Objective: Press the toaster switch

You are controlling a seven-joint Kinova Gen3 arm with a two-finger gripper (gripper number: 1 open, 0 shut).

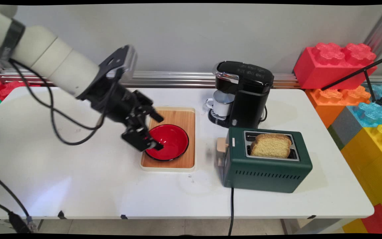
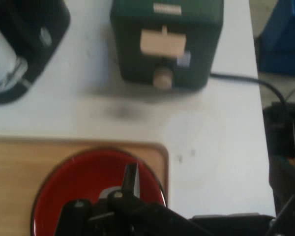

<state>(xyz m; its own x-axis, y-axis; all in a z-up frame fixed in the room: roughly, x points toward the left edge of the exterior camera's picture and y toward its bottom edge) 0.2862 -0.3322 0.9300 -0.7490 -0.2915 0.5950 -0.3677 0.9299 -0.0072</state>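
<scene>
Red bowl on its wooden tray — my jaws reach inside; whether they grip the rim, I cannot tell.

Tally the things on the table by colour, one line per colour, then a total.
Red: 1, the bowl
Wood-coloured: 1, the tray under the bowl
Black: 1, the coffee maker
White: 1, the mug in the coffee maker
Green: 1, the toaster
Tan: 1, the bread in the toaster
Total: 6
</scene>
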